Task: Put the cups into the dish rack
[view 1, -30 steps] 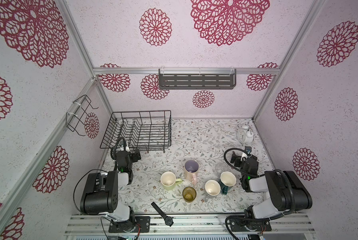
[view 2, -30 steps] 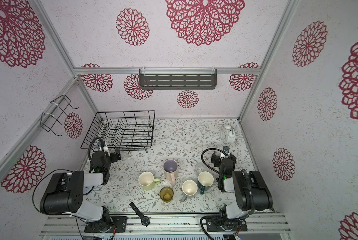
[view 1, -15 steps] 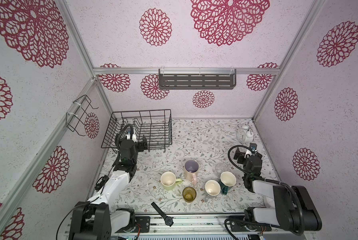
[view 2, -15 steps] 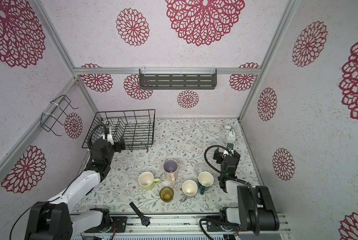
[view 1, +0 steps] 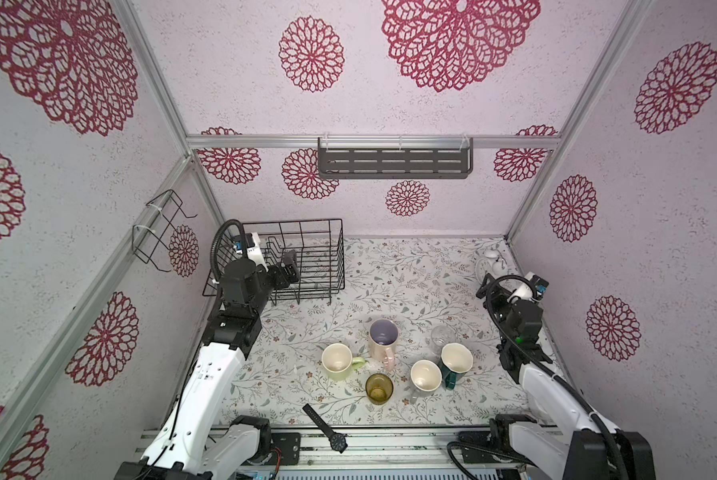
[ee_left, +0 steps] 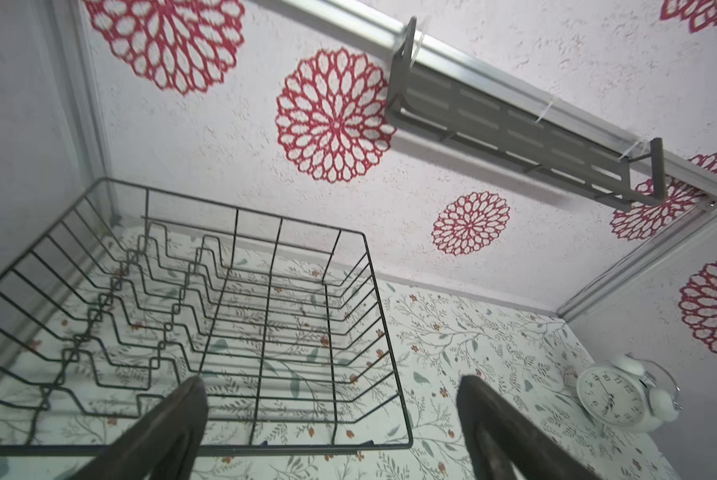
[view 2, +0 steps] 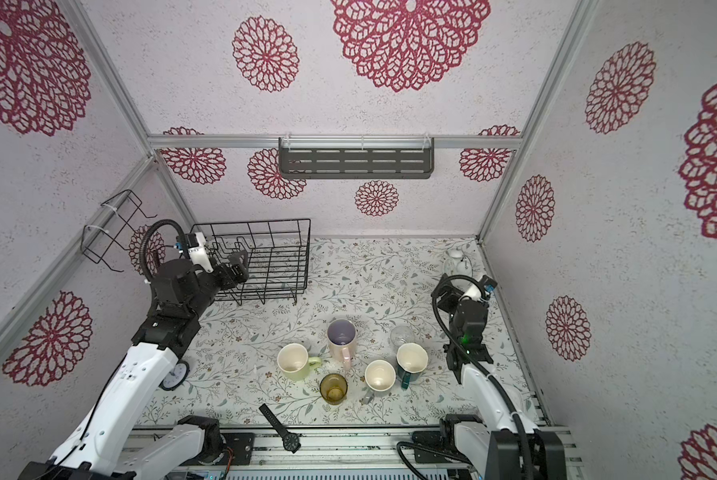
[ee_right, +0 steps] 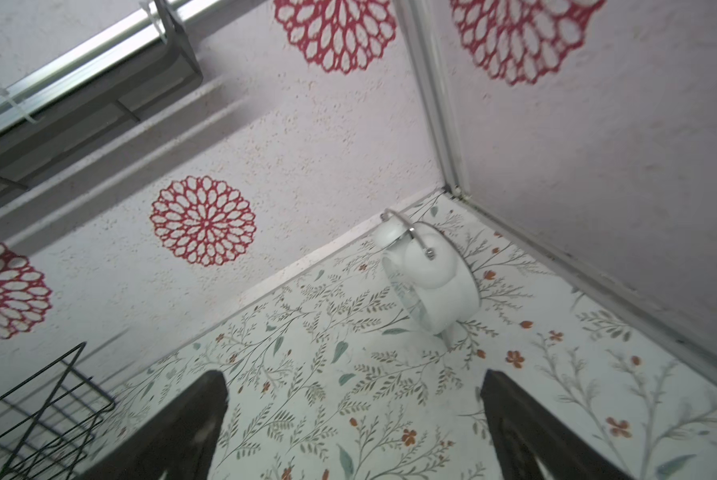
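Observation:
Several cups stand at the front middle of the table: a yellow-green mug [view 1: 336, 361], a tall pink mug [view 1: 383, 338], an amber tumbler [view 1: 378, 387], a grey mug [view 1: 425, 375], a teal mug [view 1: 456, 360] and a clear glass [view 1: 440, 336]. The black wire dish rack [view 1: 306, 257] [ee_left: 306, 447] sits empty at the back left. My left gripper [view 1: 290, 266] [ee_left: 331, 380] hangs open over the rack's near side. Far right, my right gripper [view 1: 486, 287] [ee_right: 352, 374] is open above bare table, facing the back corner. The wrist views show no cups.
A white alarm clock [view 1: 489, 259] [ee_right: 431, 282] stands in the back right corner. A black wristwatch [view 1: 325, 428] lies at the front edge. A small dark-rimmed clock [view 2: 176, 374] sits by the left arm. A wire holder [view 1: 157, 232] and slotted shelf [view 1: 394, 163] hang on the walls.
Both arms have unfolded and risen. The left gripper has moved back and up over the rack; the right gripper has lifted toward the back right corner. The cups have not moved.

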Controlling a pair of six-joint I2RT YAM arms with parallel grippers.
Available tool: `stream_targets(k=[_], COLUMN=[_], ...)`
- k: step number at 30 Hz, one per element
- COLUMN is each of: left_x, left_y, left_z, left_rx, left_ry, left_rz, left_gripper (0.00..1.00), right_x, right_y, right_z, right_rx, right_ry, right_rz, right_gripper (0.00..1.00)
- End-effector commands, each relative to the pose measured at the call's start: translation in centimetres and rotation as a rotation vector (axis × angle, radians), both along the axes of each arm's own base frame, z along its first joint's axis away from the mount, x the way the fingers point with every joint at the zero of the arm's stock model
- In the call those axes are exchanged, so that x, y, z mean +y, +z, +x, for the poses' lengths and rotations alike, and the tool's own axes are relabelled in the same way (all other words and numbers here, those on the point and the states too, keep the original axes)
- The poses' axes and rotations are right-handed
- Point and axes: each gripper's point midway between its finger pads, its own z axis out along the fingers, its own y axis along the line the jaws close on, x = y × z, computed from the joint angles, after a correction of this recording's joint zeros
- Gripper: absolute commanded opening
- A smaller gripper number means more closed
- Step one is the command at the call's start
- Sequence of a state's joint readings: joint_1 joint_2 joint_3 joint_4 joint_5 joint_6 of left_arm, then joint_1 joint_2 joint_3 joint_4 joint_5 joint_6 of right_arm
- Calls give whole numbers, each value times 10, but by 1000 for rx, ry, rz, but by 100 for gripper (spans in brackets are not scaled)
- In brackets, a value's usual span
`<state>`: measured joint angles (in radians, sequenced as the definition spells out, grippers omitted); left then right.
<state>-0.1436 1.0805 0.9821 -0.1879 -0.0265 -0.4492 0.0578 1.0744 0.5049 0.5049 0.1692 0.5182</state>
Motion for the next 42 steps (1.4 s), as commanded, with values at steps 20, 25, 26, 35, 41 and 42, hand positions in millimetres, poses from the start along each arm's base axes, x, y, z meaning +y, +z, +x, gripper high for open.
stream_targets(k=[20,25,26,35,41,42], left_x=[57,62,62,61,59,59], left_y=[-63,-67,-68,-81,-82,-82], left_z=[-51,-53,-53,-52,-45,-42], left_rx=[348,355,357,390,374,369], left_ry=[308,308,307,295,285,280], left_rz=[36,66,69,73,68,74], left_gripper=[97,97,97,97,97,97], right_x=[364,405,411,434,438,439], right_y=[-39,-53,-54,-71,-73,-74], right_z=[43,47,48,53,65,67], right_rx=[389,470,476,515,538,542], right_ry=[868,931,938,933,896,888], right_rz=[119,283,301,272,276,274], right_gripper=[63,60,60,50,38,34])
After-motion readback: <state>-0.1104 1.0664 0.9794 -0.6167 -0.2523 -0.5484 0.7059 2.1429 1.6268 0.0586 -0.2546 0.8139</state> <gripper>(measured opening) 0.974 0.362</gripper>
